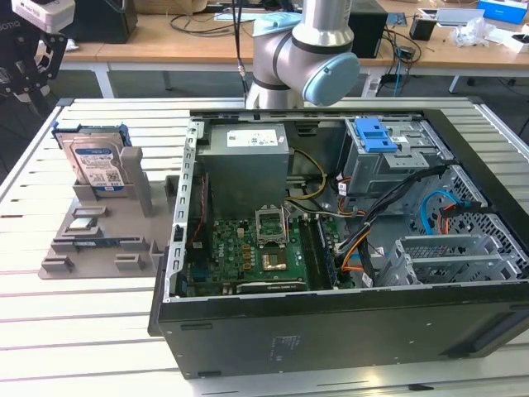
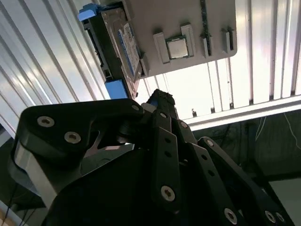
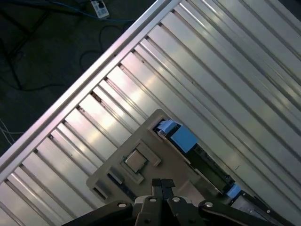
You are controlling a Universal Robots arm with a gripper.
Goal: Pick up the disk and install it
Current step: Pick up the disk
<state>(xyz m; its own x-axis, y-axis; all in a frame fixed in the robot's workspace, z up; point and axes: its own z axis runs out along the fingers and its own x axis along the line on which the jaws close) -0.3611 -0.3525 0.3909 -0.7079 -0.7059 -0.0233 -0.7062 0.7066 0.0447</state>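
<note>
The disk (image 1: pixel 93 163) is stood on edge in a grey holder (image 1: pixel 142 186) on the slatted table (image 1: pixel 74 331), to the exterior view's left of the open computer case (image 1: pixel 331 322). Its label is turned toward that camera. The gripper (image 3: pixel 162 182) is seen above the holder, clear of the disk and touching nothing. In the first wrist view its fingertips are pressed together with nothing between them.

The step in hand is judged to be the approach for the pick. To be done well, the jaws would have to be spread wider than the disk's thickness before any descent (closed as they are, only its top edge would be struck). They should be lined up across the flat faces and centred between the blue side rails (image 2: pixel 115 88), so that the disk can be drawn straight out of its slot without being tilted or jammed.
</note>
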